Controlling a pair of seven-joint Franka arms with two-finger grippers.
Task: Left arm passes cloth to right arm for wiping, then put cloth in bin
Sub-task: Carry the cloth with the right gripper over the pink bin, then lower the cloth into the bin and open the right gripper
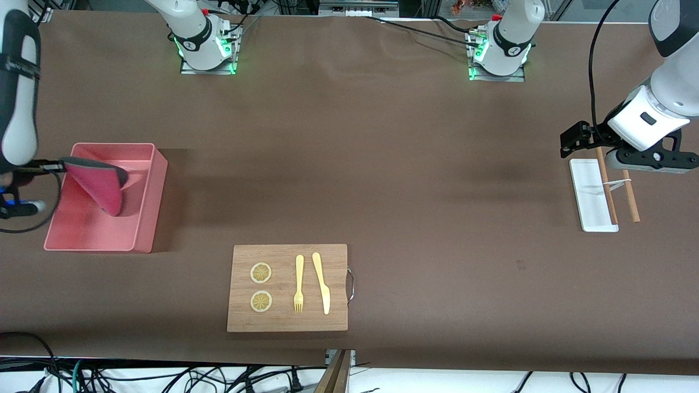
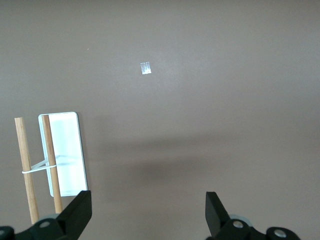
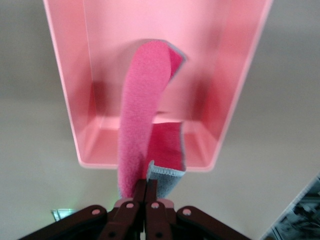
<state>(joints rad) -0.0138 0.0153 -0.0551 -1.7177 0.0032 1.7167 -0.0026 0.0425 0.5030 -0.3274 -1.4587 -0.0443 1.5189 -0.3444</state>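
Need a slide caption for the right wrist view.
Right gripper dangles fuzzy crimson-pink cloth over salmon-pink plastic bin.

board: rectangular wooden cutting board (image 1: 287,287) with a metal handle on the edge toward the left arm's end, near the front camera
lemon: two round yellow lemon slices (image 1: 261,273) on the board, one nearer the camera
cutlery: yellow plastic fork (image 1: 298,284) and yellow plastic knife (image 1: 321,282) side by side on the board
tray: small white rectangular tray (image 1: 591,195) at the left arm's end
sticks: two brown wooden sticks (image 1: 631,194) tied with a white band, one across the tray, one beside it
table: brown table cover (image 1: 382,164)
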